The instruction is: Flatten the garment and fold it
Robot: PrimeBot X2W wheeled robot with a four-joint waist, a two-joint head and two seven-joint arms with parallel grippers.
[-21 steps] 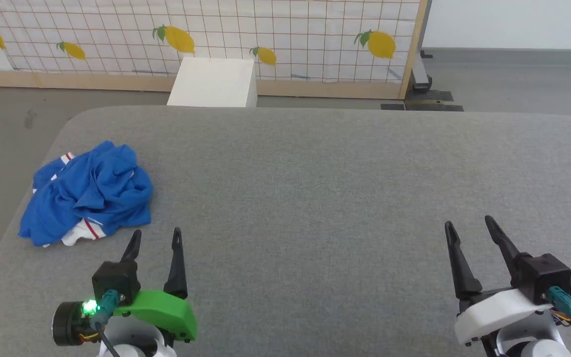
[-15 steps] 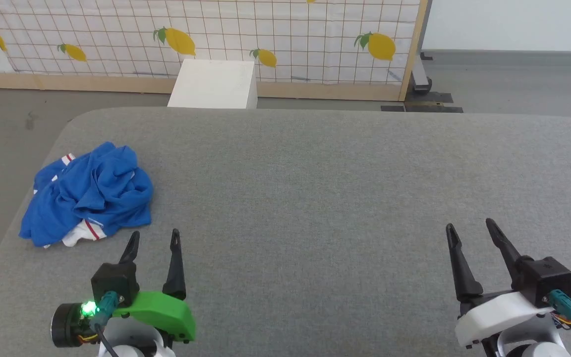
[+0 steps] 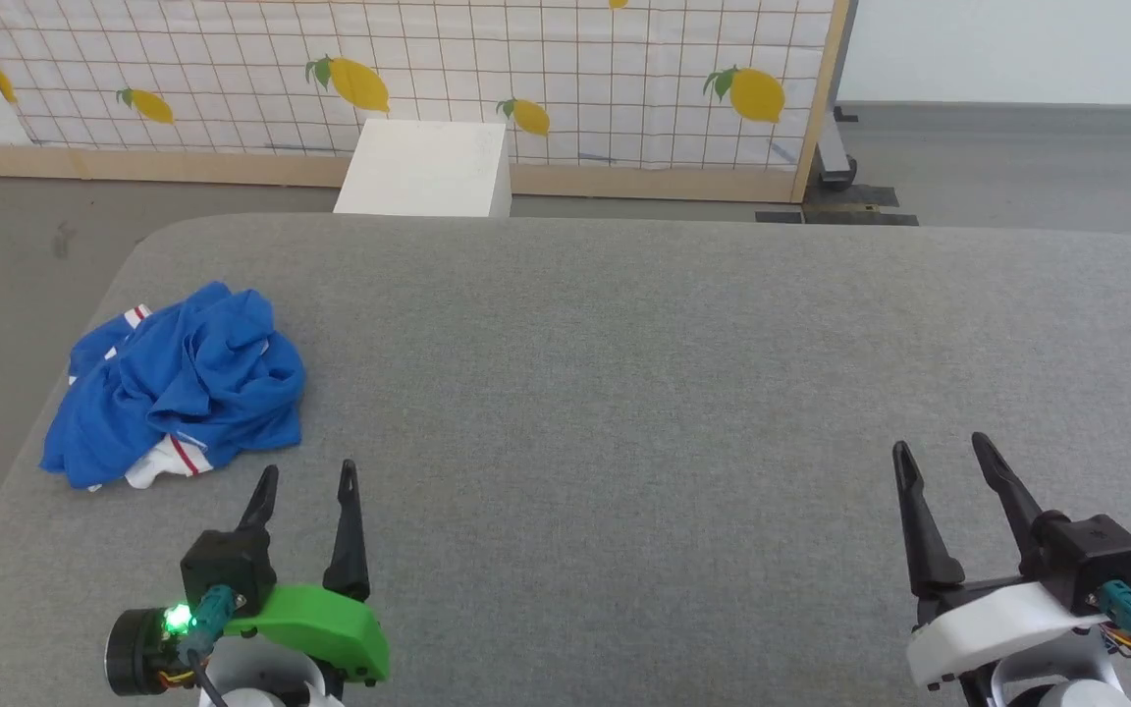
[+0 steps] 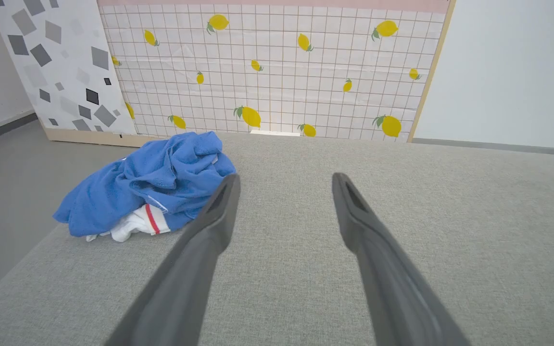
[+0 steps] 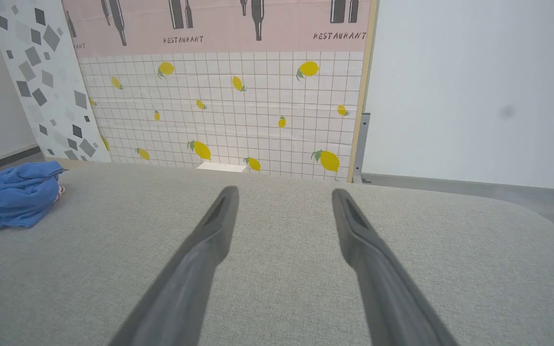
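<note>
The garment is a royal-blue shirt with white and red-striped bits, crumpled in a heap near the left edge of the grey table. My left gripper stands open just below and to the right of the heap, not touching it. In the left wrist view the garment lies ahead and left of the open left gripper. My right gripper is open at the lower right, far from the cloth. The right wrist view shows the garment at its far left and the right gripper empty.
A white box stands on the floor behind the table's far edge. A lemon-patterned partition with a wooden frame runs behind it. The table's left edge drops off close beside the garment; wide bare cloth surface stretches between the grippers.
The whole head view has shifted slightly, so the camera moved. Both grippers sit a little lower in the picture than before. The garment lies as it did.
</note>
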